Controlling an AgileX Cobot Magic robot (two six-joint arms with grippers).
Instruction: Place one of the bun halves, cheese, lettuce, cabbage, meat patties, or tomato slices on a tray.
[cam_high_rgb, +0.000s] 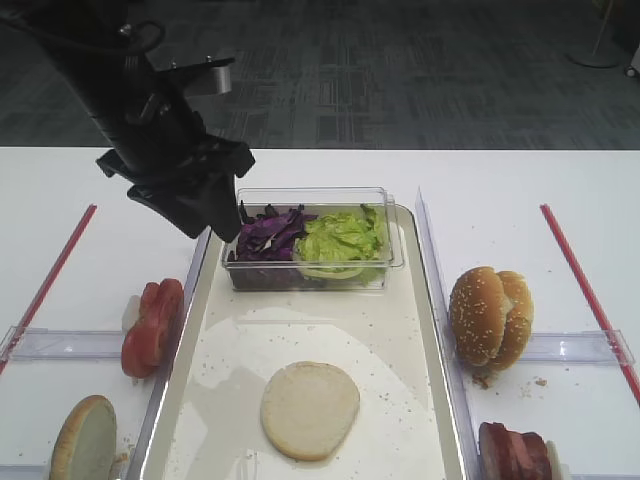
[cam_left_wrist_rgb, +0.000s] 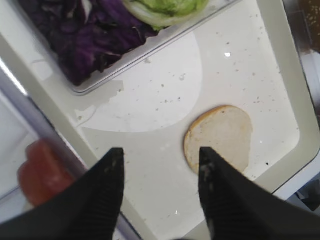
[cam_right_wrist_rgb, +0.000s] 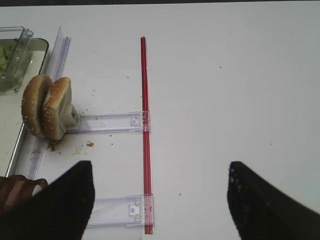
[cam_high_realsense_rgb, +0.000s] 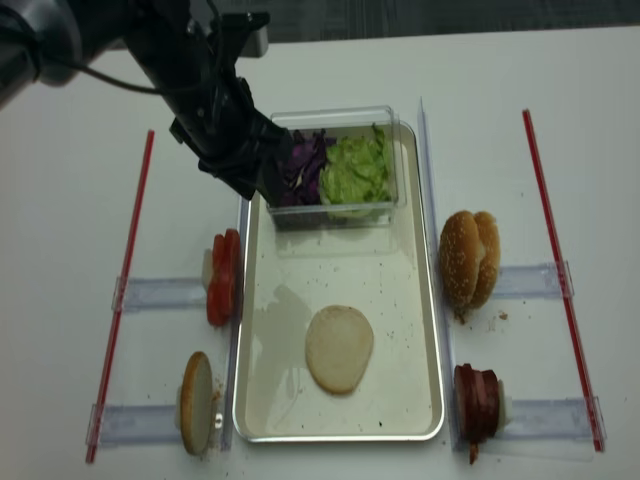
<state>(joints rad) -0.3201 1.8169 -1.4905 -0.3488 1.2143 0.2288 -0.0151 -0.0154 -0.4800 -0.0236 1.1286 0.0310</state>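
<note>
**Bun half down on the tray, both claws empty**

We find the bun half (cam_high_rgb: 310, 410) lying flat, cut face up, on the near part of the tray (cam_high_rgb: 425, 330), well apart from every rim. That open spot would suit stacking further layers on it, we judge. Behind it, the clear tub (cam_high_rgb: 312, 262) sits at the tray's far end, with cabbage (cam_high_rgb: 268, 233) on its left and lettuce (cam_high_rgb: 342, 238) on its right.

Above the tray's far-left corner, beside the tub, hangs our left gripper (cam_left_wrist_rgb: 159, 192), jaws parted and holding nothing. Our right gripper (cam_right_wrist_rgb: 160, 200) hovers wide and empty over bare table.

The tomato slices (cam_high_rgb: 153, 325) stand on edge in a holder left of the tray, sesame buns (cam_high_rgb: 490, 316) and meat patties (cam_high_rgb: 515, 452) to its right, where either arm can reach them.
</note>
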